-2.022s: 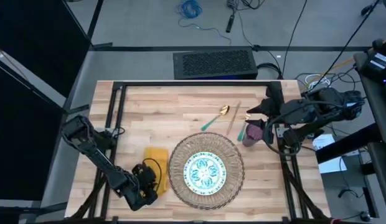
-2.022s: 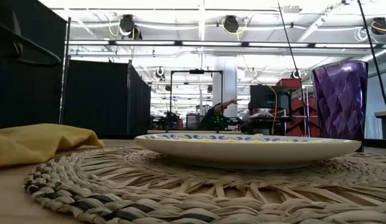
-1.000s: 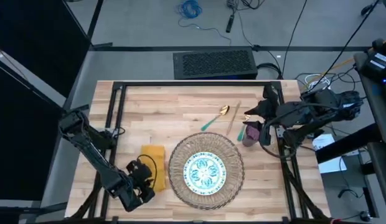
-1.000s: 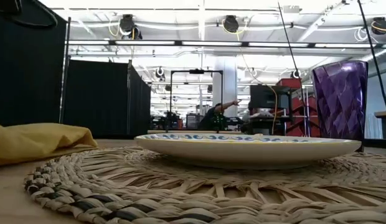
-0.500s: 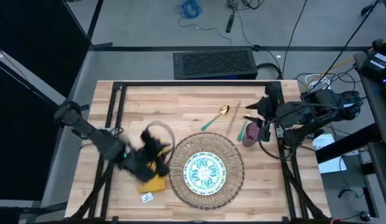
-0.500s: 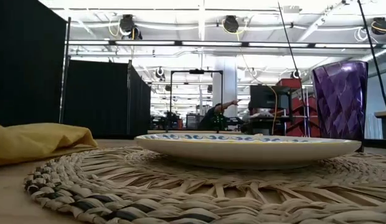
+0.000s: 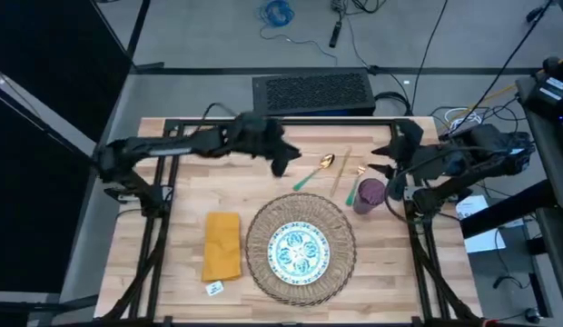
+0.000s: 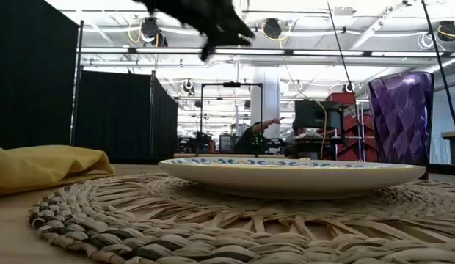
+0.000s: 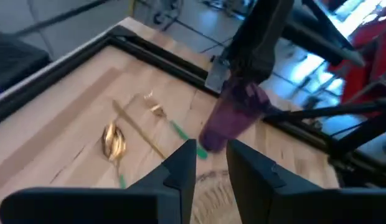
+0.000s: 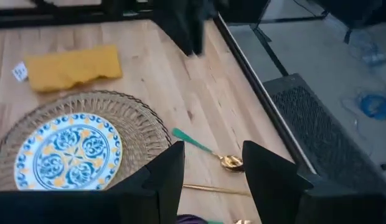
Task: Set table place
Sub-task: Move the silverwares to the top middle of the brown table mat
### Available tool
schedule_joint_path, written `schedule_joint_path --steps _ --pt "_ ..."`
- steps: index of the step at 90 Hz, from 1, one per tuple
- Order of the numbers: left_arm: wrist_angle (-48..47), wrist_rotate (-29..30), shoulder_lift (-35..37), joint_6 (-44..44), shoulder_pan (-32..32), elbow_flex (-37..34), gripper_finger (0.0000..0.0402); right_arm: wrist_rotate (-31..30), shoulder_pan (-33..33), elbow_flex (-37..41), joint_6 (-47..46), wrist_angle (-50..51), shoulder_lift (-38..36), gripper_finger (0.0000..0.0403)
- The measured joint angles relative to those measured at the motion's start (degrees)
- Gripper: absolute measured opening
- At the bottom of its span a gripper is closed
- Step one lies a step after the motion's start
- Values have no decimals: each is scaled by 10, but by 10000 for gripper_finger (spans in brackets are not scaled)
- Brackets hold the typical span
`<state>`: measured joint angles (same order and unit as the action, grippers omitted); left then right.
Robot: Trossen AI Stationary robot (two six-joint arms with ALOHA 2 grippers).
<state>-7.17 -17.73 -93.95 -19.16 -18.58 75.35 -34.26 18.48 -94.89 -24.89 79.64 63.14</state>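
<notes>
Though unreadable, white tag (image 7: 213, 288) beside napkin (image 7: 222, 245)

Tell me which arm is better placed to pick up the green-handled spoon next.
Probably the left. Its open pincer hangs just beside the spoon, with nothing between them. The right pincer, also open and empty, sits farther off, near the purple cup.
</notes>
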Motion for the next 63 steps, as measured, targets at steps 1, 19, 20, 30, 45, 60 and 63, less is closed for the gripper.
schedule_joint_path --steps 1,19,20,30,45,60,63 --pt "-1 -8 -8 0 -5 6 75 -3 0 0 -7 4 -1 148" --pt "-30 -108 -106 37 -42 77 75 -35 -8 40 -91 53 -1 144" --pt "-31 -109 -108 41 -43 80 75 -36 -11 43 -91 53 0 142" --pt "-30 -110 -100 79 -44 86 75 -31 -70 68 -78 50 1 89" --pt "-57 -110 -46 128 -45 88 75 37 -214 96 10 -17 6 7" --pt "-119 -106 20 212 -46 88 75 193 -379 171 98 -118 26 0" --pt "-132 -101 33 234 -49 88 75 229 -411 191 111 -138 35 0"
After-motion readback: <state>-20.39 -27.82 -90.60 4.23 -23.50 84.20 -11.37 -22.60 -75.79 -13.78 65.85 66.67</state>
